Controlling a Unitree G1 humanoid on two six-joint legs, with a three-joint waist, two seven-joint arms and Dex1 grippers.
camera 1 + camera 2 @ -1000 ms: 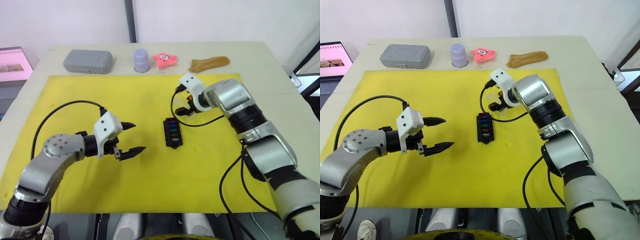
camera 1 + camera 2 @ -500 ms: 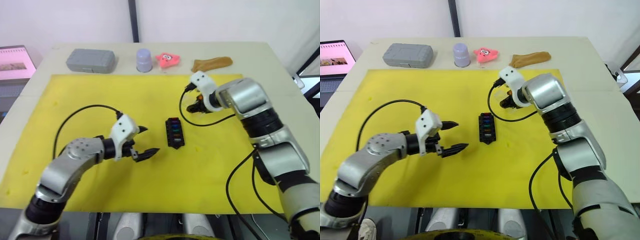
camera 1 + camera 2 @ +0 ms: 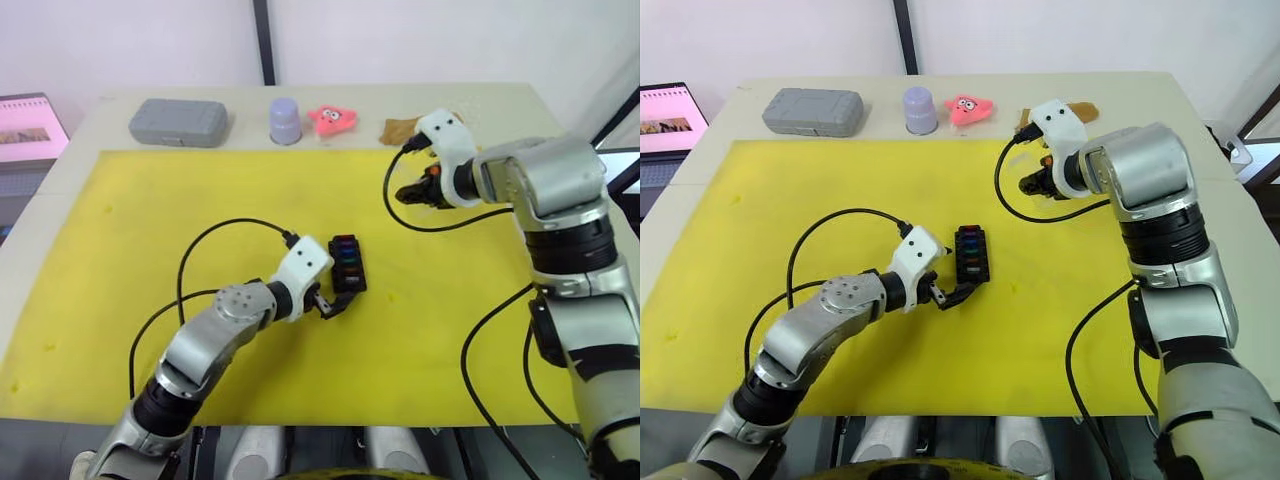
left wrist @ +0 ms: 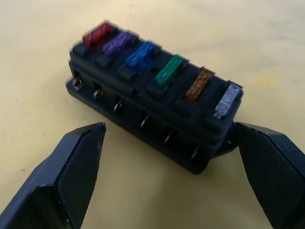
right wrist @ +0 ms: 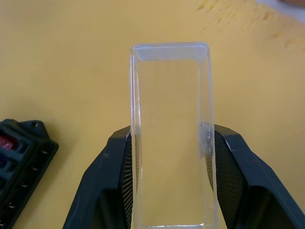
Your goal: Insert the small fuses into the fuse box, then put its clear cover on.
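Observation:
The black fuse box (image 3: pixel 347 276) lies in the middle of the yellow mat (image 3: pixel 150 230). Its slots hold several small fuses (image 4: pixel 167 70) in a row: red, purple, blue, green, amber and grey. My left gripper (image 3: pixel 330 301) is open at the box's near end. In the left wrist view one finger (image 4: pixel 71 176) stands off one side, and the other finger (image 4: pixel 271 167) is at the corner by the grey fuse. My right gripper (image 3: pixel 415 190) hovers over the mat's far right part, away from the box, shut on the clear cover (image 5: pixel 170 133), which stands between its pads.
Along the table's far edge stand a grey rounded case (image 3: pixel 178 122), a lavender cup (image 3: pixel 285 120), a pink star toy (image 3: pixel 330 119) and a brown lump (image 3: pixel 399 129) behind my right wrist. A lit screen (image 3: pixel 28 125) sits off the table's left side.
My left gripper has moved right across the mat and now brackets the fuse box's near end. My right gripper has moved farther right and back, away from the box, and closed on the clear cover.

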